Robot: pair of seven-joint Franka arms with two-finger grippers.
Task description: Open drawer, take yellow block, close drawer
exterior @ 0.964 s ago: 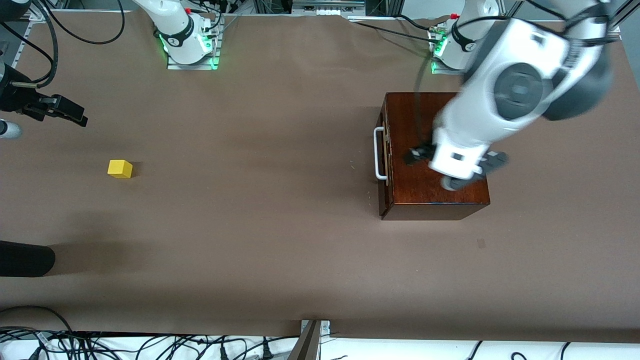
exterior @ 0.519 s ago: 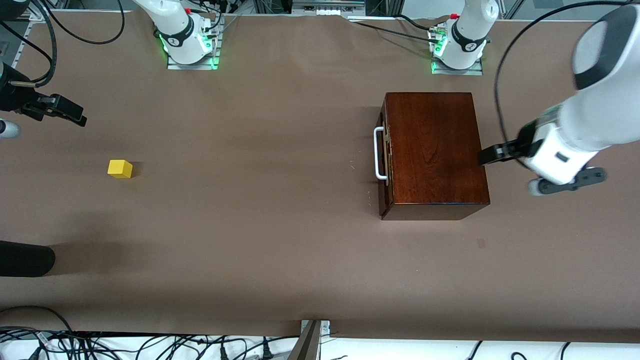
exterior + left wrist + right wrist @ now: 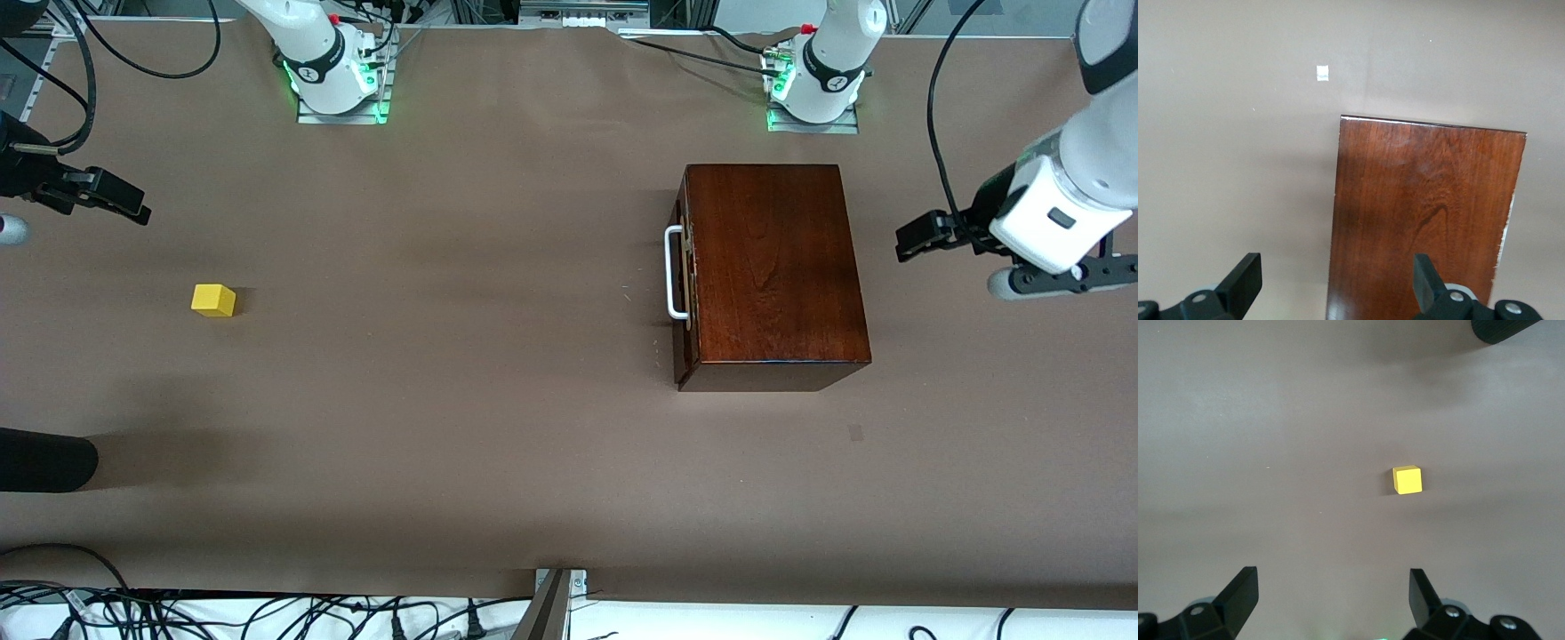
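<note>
The drawer, shut flush in its glossy mahogany box with its white loop handle outward, sits well apart from 1 small yellow block lying on the brown table toward the right arm's end.

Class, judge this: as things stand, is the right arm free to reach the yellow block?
Probably yes: the yellow block sits alone on bare table, with the open right gripper above, nothing between.
</note>
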